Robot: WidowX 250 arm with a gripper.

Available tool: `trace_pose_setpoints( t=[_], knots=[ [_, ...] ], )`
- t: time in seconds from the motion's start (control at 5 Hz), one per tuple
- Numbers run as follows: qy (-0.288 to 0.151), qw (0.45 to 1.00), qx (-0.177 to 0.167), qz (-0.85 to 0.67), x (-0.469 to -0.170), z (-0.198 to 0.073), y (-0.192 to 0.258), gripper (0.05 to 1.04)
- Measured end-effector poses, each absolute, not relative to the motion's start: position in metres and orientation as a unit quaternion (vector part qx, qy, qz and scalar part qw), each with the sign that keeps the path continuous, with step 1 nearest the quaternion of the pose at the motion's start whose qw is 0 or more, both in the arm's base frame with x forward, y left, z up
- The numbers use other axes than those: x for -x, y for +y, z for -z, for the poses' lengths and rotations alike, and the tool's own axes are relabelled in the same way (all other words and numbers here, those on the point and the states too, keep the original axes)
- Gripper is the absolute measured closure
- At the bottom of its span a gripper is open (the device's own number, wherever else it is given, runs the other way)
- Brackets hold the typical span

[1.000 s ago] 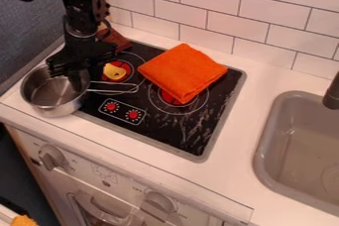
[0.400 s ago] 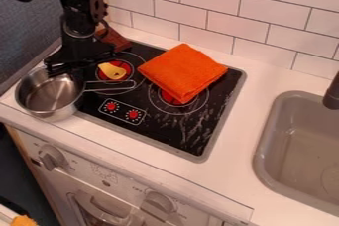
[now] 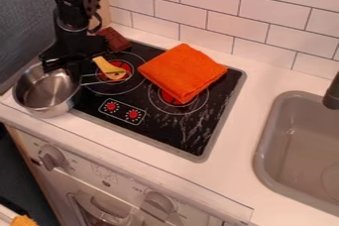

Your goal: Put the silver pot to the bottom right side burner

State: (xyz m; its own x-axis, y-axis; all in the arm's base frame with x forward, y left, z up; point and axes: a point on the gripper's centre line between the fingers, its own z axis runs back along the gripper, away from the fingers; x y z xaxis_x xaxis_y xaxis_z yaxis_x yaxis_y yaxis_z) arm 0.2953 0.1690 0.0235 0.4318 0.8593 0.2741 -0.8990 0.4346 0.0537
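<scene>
Backdrop: white tiled wall (image 3: 252,14) across the top of the frame, above your white counter (image 3: 265,79).
Stove: black cooktop (image 3: 152,126) left of centre, with the folded orange cloth (image 3: 182,71) on its upper right part; the grey sink (image 3: 301,155) is at right.
Pot: your silver pot (image 3: 46,93) sits at the left of the frame, by the cooktop's left edge, handle pointing right over the upper-left burner, by the yellow utensil (image 3: 101,64).
Gripper: your black gripper (image 3: 63,63) is at upper left, at the pot's back rim; you cannot tell how far open it is or whether it has hold of the pot.
Change: gripper and pot have shifted slightly left, the handle's end up and left, showing more of the utensil.
</scene>
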Motion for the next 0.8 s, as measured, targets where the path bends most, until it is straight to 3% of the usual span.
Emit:
trace_pose_setpoints(
  t=[0.4,0.6,0.8],
  knots=[
    [-0.151,0.876,-0.048,-0.455,-0.298,-0.065,0.100,1.001],
    [-0.167,0.895,-0.028,-0.412,-0.285,-0.081,0.065,1.001],
    [-0.169,0.915,-0.023,-0.365,-0.277,-0.080,0.033,1.001]
  ],
)
